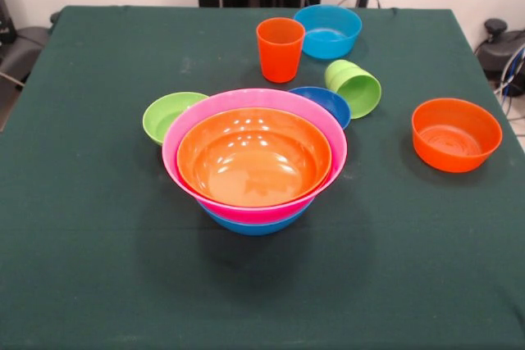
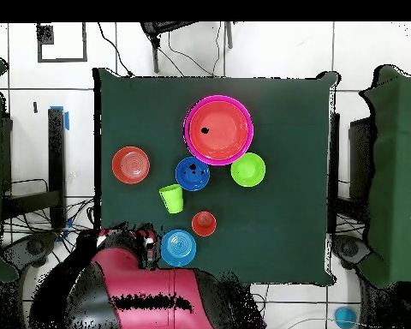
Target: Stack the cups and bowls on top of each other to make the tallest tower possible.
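The tower (image 1: 254, 157) stands mid-table: a large orange bowl nested in a pink one, with a blue one at the bottom; overhead it is the tower (image 2: 218, 128). Around it sit a small lime-green bowl (image 1: 168, 115), a small dark blue bowl (image 1: 326, 102), a light blue bowl (image 1: 328, 30) and an orange bowl (image 1: 456, 134). The orange cup (image 1: 280, 48) stands upright. The lime-green cup (image 1: 354, 86) lies on its side. The front view shows no gripper. Overhead, the gripper (image 2: 146, 248) is a dark bit beside the light blue bowl (image 2: 178, 247); its state is unclear.
The dark green table (image 1: 82, 243) carries everything. Overhead, the red and black arm (image 2: 128, 287) is drawn back over the table's edge. Chairs and cables stand around the table on the tiled floor.
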Action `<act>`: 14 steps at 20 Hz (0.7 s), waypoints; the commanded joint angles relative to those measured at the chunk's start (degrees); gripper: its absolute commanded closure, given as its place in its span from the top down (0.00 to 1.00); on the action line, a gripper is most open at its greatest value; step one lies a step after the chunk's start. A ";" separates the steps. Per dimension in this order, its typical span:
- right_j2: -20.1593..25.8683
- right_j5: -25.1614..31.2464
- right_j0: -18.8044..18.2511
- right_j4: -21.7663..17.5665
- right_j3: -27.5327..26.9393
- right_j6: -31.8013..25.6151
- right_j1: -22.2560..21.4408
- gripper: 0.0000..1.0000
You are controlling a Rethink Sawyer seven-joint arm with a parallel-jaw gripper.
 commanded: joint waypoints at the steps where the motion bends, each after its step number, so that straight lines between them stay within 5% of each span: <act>1: -0.87 6.50 1.28 -3.03 2.02 5.42 1.35 1.00; 8: -2.02 5.80 2.65 -4.68 4.05 9.31 3.43 1.00; 14: -4.05 -2.20 4.87 -5.97 3.46 16.72 12.51 1.00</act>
